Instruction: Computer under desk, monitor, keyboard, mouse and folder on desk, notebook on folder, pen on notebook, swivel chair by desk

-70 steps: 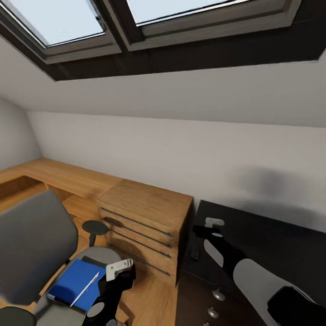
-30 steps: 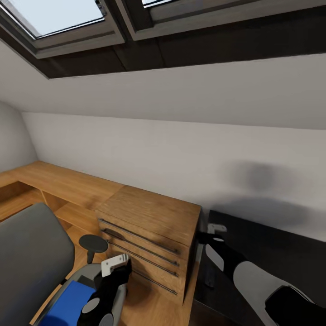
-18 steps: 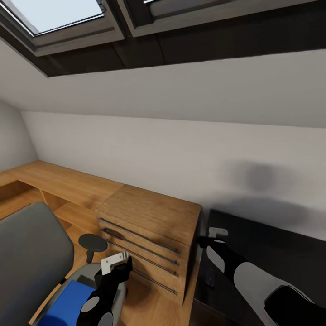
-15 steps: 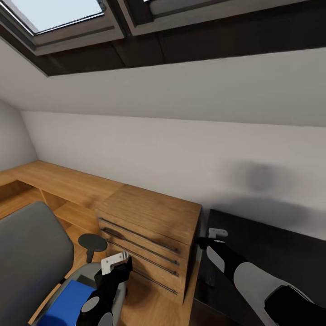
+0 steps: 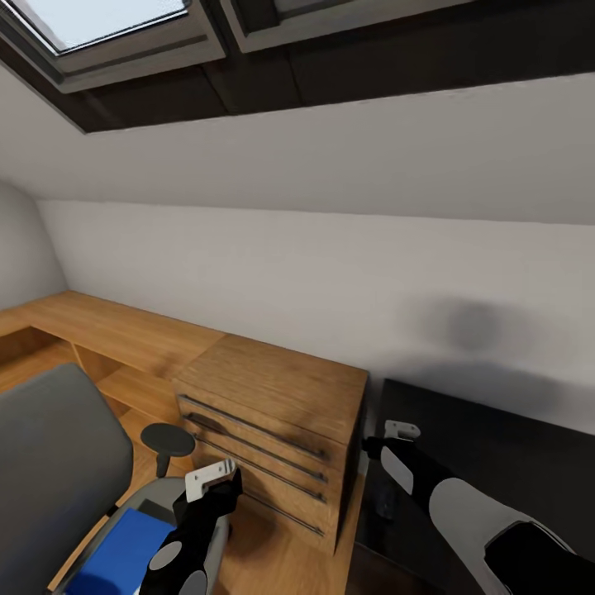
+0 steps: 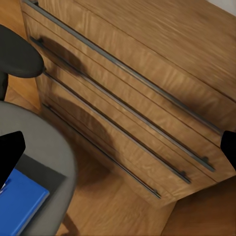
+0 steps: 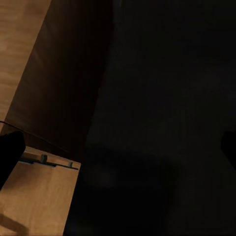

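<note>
My left gripper point(image 5: 208, 482) hangs above the swivel chair point(image 5: 58, 450) seat edge, fingers wide apart and empty; right gripper point(image 5: 397, 431) is over the desk point(image 5: 496, 438), also spread, holding nothing. Folder point(image 5: 120, 552) lies flat on the seat at 7 o'clock from my left gripper, long axis running roughly 1-to-7 o'clock. To pick it up well: lower, approach along the seat, pinch a free edge clear of the armrest point(image 5: 168, 438).

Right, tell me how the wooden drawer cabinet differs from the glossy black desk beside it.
The wooden drawer cabinet is warm oak with a visible grain; the glossy black desk is dark and smooth. The cabinet's top sits higher than the desk's. The cabinet's front shows long metal bar handles. Both stand against the white wall, side by side.
</note>
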